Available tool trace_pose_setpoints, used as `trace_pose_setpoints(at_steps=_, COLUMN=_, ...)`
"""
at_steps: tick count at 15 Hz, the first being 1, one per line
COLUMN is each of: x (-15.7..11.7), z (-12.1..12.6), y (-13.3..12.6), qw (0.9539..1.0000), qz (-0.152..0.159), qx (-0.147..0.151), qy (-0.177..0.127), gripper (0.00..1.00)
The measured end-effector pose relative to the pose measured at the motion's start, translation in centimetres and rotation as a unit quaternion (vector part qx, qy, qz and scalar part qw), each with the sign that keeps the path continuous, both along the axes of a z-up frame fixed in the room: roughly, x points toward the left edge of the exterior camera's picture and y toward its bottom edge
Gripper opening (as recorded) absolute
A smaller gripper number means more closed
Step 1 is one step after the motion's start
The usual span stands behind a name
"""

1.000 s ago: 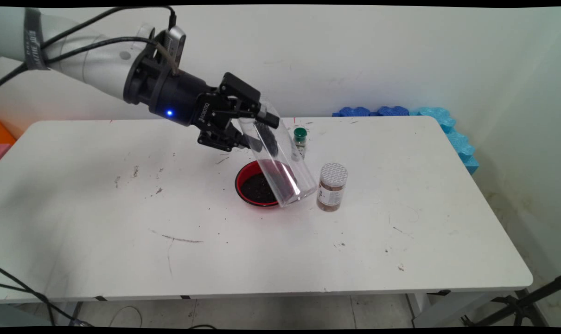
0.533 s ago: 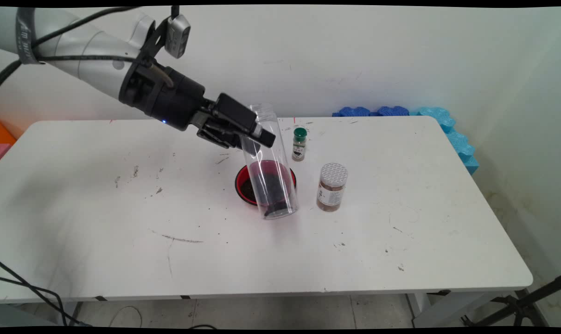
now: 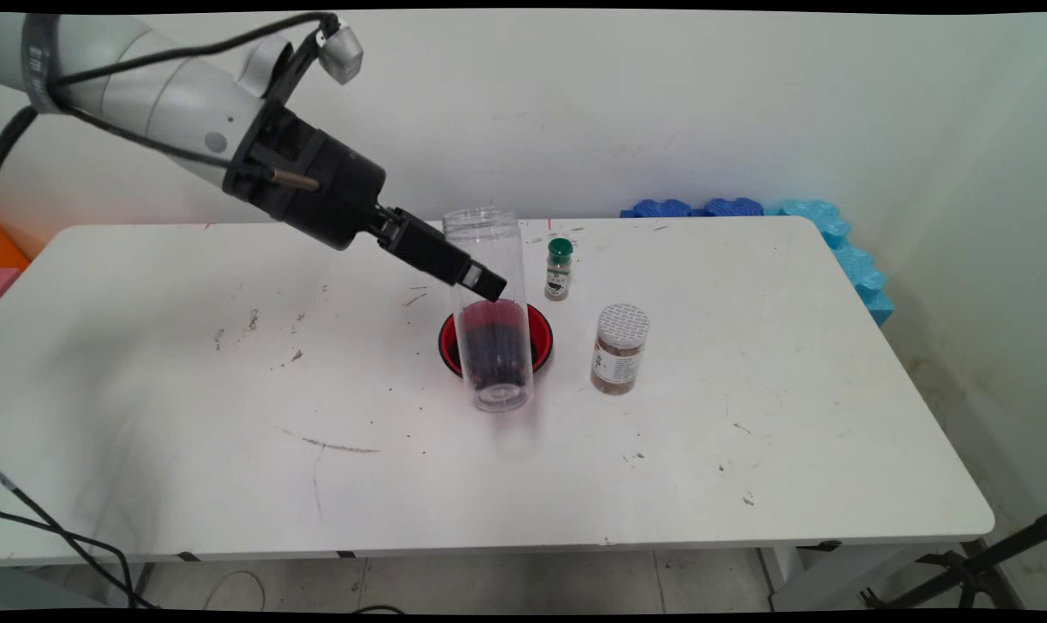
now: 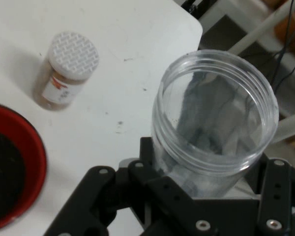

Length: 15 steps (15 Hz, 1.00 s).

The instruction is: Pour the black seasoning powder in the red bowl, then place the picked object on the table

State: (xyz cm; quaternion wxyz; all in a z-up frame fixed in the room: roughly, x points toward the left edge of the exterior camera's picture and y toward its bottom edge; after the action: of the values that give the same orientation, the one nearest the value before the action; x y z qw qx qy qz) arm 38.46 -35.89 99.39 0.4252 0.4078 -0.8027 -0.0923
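Note:
My gripper is shut on a tall clear plastic jar, which stands nearly upright with its open mouth up, just above or in front of a red bowl holding dark grounds. In the hand view the clear plastic jar fills the middle, its open rim toward the camera, with dark residue on its inner wall, and the gripper clamps it below the rim, around the upper middle. The red bowl shows at the left edge there.
A spice jar with a white perforated lid stands right of the bowl; it is also in the hand view as the white-lidded spice jar. A small green-capped bottle stands behind. Blue foam pieces lie at the table's far right corner.
The wrist has rolled, turning the clear jar from tilted over the bowl back to nearly upright. The jar's base has swung left, toward the bowl's front.

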Motion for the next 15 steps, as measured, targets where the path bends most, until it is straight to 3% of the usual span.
trace_pose_setpoints(at_steps=3, x=-0.2, z=0.0, y=0.3, qw=0.9966, qz=-0.040, qx=-0.065, qy=-0.032, gripper=0.00)
trace_pose_setpoints(at_steps=7, x=-0.5, z=-0.6, y=1.4, qw=0.9839, qz=-0.104, qx=-0.130, qy=-0.065, gripper=0.00)
trace_pose_setpoints(at_steps=12, x=-0.7, z=-2.1, y=2.6, qw=0.9689, qz=-0.147, qx=-0.180, qy=-0.085, gripper=0.00)
trace_pose_setpoints(at_steps=15, x=-0.9, z=-3.4, y=3.2, qw=0.9640, qz=-0.156, qx=-0.197, qy=-0.086, gripper=0.00)
